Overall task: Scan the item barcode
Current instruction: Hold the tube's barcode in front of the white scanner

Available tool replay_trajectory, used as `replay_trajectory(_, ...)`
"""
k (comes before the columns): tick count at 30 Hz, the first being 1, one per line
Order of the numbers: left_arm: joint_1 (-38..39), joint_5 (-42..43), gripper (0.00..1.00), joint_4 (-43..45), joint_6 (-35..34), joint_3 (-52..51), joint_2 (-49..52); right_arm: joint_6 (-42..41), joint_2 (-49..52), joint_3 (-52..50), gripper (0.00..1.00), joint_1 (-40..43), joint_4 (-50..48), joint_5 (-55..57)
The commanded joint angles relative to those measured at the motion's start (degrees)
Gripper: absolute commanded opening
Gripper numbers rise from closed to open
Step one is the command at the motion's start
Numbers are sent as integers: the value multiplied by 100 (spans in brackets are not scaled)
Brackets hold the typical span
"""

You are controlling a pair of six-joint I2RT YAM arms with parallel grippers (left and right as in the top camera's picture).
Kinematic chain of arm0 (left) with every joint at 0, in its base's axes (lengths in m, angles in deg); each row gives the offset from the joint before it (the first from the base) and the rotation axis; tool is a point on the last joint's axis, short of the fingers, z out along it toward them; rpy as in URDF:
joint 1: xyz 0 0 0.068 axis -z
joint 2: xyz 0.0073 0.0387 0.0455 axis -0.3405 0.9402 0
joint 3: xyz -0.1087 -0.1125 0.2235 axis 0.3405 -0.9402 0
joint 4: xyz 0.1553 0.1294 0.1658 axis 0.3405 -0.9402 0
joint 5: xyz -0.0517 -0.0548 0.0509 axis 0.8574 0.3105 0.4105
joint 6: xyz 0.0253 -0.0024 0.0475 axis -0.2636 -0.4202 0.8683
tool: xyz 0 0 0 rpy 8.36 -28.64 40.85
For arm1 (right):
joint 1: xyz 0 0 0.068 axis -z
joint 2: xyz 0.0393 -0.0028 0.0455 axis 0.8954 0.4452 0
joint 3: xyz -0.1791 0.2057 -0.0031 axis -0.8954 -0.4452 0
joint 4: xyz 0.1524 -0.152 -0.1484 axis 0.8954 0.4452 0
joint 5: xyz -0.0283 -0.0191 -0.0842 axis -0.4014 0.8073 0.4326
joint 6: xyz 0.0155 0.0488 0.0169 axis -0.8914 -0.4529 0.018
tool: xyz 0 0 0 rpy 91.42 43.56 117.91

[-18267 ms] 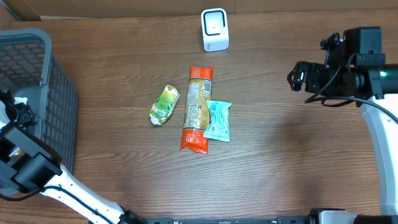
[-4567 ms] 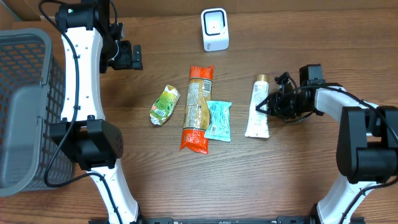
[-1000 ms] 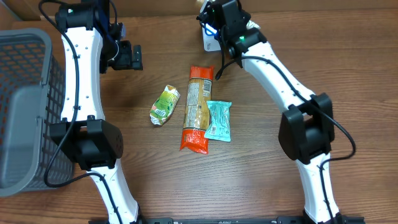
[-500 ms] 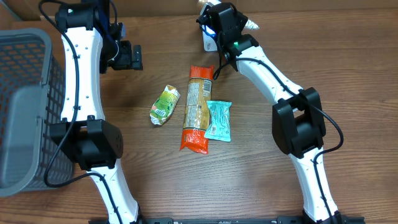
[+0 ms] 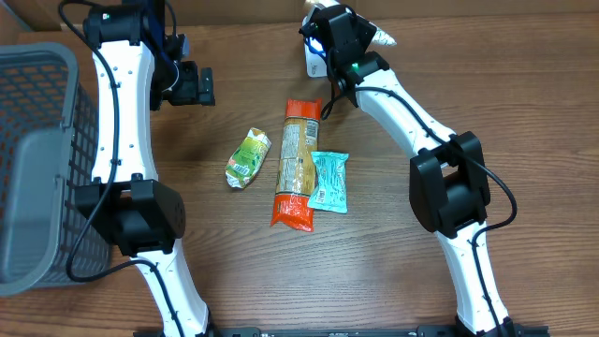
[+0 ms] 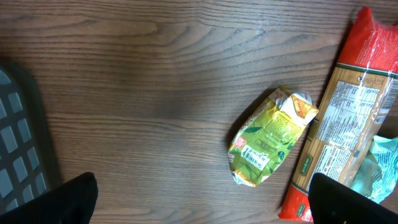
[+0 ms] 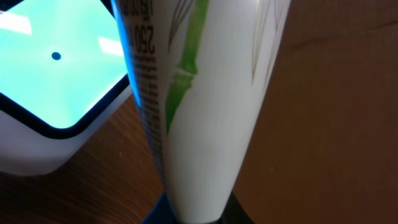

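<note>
R gripper clamped on white tube at far centre, printed side just beside scanner, prob. so the lit window reads the code. L gripper hovers far left, jaws wide apart, holding nothing.

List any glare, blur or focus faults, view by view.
Right wrist: tube fills the frame, slightly soft; scanner window glows, nearly washed out. Left wrist: green packet sharp, own fingertips dark blurs. Overhead: even light, no glare on the table.

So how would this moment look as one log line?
step: scan | right tool: shut on white green-printed plastic tube, beside lit white scanner | left tool: open, empty
</note>
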Motion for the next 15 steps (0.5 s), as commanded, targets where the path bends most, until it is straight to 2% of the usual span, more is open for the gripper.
replay_trajectory(1,11,-35,100,7,107,-15,48,-24,-94,190,4,20,-94,247)
replay_trajectory(3,11,-35,100,7,107,-15,48,-116,-153,190,4,7,-87,299)
replay_trajectory(4,11,-35,100,7,107,-15,48,-422,-297,190,4,-31,-20,289)
replay_trajectory(8,11,-35,100,7,107,-15,48,-496,-789,190,4,-79,546,7)
replay_trajectory(13,11,-35,99,7,107,-15,48,-1128,-1587,190,4,-76,1781,-1174)
replay_trajectory(15,11,-35,100,7,107,-17,48,-1252,-1770,190,4,-59,1982,-1451)
